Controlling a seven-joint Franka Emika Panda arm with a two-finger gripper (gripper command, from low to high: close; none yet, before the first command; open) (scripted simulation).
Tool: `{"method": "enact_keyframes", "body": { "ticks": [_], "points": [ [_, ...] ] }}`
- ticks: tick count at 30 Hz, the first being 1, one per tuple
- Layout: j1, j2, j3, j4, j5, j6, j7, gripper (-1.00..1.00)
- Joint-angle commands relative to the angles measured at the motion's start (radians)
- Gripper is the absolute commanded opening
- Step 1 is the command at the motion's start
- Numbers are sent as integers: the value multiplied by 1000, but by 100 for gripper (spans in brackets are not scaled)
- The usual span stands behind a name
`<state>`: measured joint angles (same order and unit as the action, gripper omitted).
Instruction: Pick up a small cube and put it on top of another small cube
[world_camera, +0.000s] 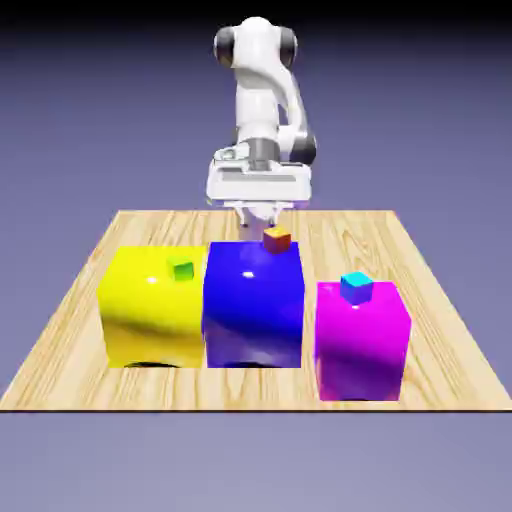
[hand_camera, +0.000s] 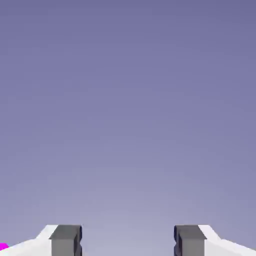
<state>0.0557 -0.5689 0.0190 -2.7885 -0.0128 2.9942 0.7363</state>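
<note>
gripper: two fingertips (hand_camera: 66, 240) wide apart at the bottom edge of the hand view, left and right of middle, only backdrop (hand_camera: 128, 125) showing between them; gripper (hand_camera: 128, 240) grips nothing
arm: white arm (world_camera: 257, 95), upper middle of the exterior view, hand (world_camera: 259, 184) lowered just above centre; finger ends in view above the blue block
teal small cube: can't make it out in either view, so can't place it
lime-green cube: small, lime-green cube (world_camera: 181, 268) on top of yellow block, toward that block's right side, left of frame centre
orange cube: small, orange cube (world_camera: 277, 240) at blue block's top, toward its right side, near frame centre, close to the hand in the picture; depth between them unclear
cyan cube: small, bright cyan-topped with blue side, cyan cube (world_camera: 356, 288) on top of magenta block, right of centre
yellow block: big, glossy, yellow block (world_camera: 153, 315) left of centre
blue block: big, glossy, blue block (world_camera: 254, 310) middle, just beside yellow block
magenta block: big, glossy, magenta block (world_camera: 361, 345) lower right, lower in frame than the other two
table: light wood table (world_camera: 440, 370), under all three blocks
hand view corner: magenta patch (hand_camera: 4, 246), lower left, too little showing to name
</note>
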Motion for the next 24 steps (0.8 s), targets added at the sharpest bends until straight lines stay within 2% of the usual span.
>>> {"method": "enact_keyframes", "body": {
  "ticks": [1, 15, 23, 24],
  "points": [
    [36, 25, 17, 16, -31, -38, -14, 0],
    [535, 484, 252, 222, -552, -573, -257, 0],
    [649, 773, 313, 253, -826, -715, -391, 0],
    [621, 789, 302, 237, -832, -689, -395, 0]
  ]
}}
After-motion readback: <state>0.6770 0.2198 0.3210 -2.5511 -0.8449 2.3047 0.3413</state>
